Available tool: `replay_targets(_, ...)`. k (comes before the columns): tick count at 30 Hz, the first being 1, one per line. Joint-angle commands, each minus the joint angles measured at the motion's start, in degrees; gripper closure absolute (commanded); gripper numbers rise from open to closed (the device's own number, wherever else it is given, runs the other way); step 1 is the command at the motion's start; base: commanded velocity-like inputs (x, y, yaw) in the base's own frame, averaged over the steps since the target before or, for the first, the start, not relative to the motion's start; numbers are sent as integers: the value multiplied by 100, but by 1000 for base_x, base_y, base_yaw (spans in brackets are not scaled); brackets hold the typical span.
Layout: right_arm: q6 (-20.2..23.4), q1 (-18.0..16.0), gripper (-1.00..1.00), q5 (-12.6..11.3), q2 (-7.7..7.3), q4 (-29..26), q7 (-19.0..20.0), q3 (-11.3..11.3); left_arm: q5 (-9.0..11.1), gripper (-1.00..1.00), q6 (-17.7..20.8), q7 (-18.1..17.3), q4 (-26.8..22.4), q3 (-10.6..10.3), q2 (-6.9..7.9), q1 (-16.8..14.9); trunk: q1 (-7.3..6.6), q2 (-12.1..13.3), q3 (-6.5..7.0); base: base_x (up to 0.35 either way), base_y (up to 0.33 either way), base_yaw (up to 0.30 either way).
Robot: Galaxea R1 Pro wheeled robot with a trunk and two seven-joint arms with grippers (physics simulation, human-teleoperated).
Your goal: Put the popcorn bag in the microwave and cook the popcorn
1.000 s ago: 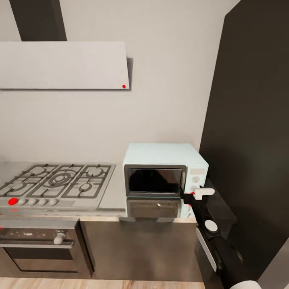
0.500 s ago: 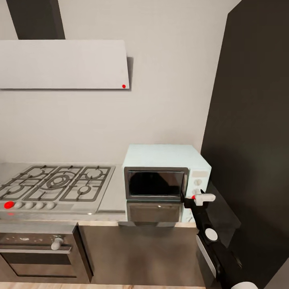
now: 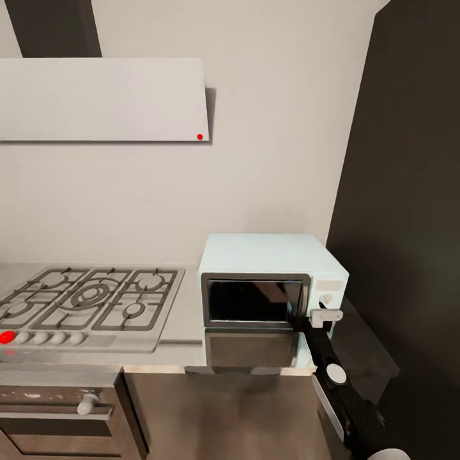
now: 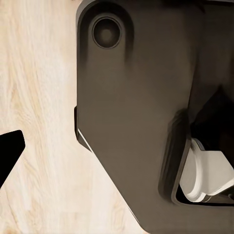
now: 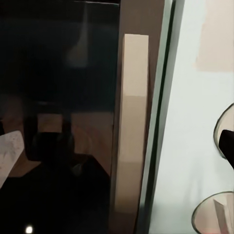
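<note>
The right gripper (image 3: 317, 316), black with a white fingertip piece, is raised to the front of the pale blue boxy microwave (image 3: 271, 281), right at the seam between its dark glass door and the control panel with its white knobs; whether its fingers are parted or closed I cannot tell from here. In the right wrist view the door's pale upright handle bar (image 5: 131, 126) stands very close, with the dark glass beside it and the blue panel on the other side. The door looks closed. The microwave sits on the long grey glossy countertop (image 3: 185, 316), against the grey wall and next to a tall dark glossy cabinet (image 3: 409, 211). Further along the worktop lies the steel gas hob (image 3: 89, 300) with black grates, a row of knobs and one red one, above a built-in steel oven (image 3: 61, 409). A white slanted hood (image 3: 102, 99) hangs over it. The left wrist view looks down at pale wooden floor (image 4: 39, 97) and the robot's dark base (image 4: 131, 112).
</note>
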Motion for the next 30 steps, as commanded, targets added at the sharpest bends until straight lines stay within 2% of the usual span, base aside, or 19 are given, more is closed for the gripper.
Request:
replay_targets(1,-12,-5,-100,3,-7,14,-52,27,3,-100,6,0,-3,38,-1,-2,2,-7,-9,11,2,0)
replay_targets(11,-14,-5,-100,-1,-7,26,-52,13,3,-100,6,0,-3,38,-1,-2,2,-7,-9,1,0,0)
replay_targets(22,-31,-5,-100,-6,-8,303,-52,-8,3,-100,6,0,-3,38,2,-2,2,-7,-9,0,0,0)
replay_targets(30,-32,-5,-100,-7,-8,307,-52,-9,3,-100,6,0,-3,38,7,-2,2,-7,-9,94,0,0)
